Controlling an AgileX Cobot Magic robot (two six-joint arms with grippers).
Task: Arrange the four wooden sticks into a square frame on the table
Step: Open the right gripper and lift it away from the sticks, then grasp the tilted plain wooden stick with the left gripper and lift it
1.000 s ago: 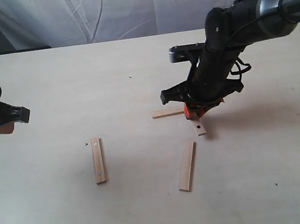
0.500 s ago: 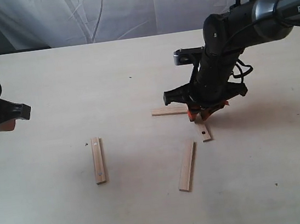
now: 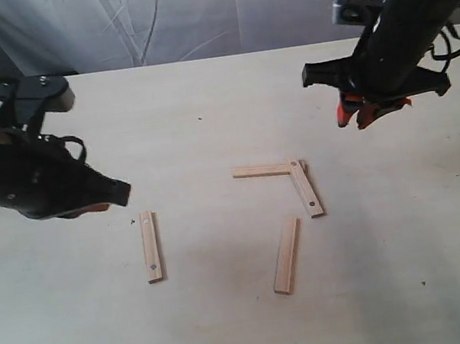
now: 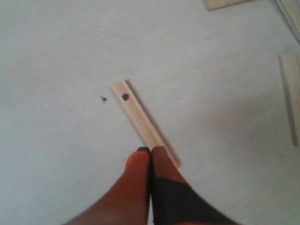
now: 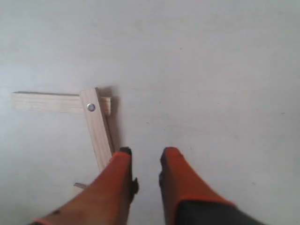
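Two pale wooden sticks form an L on the table (image 3: 233, 324): one lies across (image 3: 260, 170) and one (image 3: 306, 187) overlaps its right end. A third stick (image 3: 287, 255) lies loose below them. A fourth stick (image 3: 150, 246) lies alone at the left, its hole at the far end (image 4: 124, 97). My left gripper (image 4: 150, 150) is shut and empty, hovering over that stick's near end. My right gripper (image 5: 144, 152) is open and empty, raised up and to the right of the L corner (image 5: 91, 107). Its orange fingers (image 3: 356, 113) hang over bare table.
A white cloth backdrop (image 3: 192, 16) hangs behind the table's far edge. The left arm's dark body (image 3: 18, 174) reaches in from the left. A tiny dark speck (image 4: 103, 98) lies beside the left stick.
My right gripper has let go of the upright stick at the L corner and lifted away up and to the right. The left arm has swung in towards the lone left stick.
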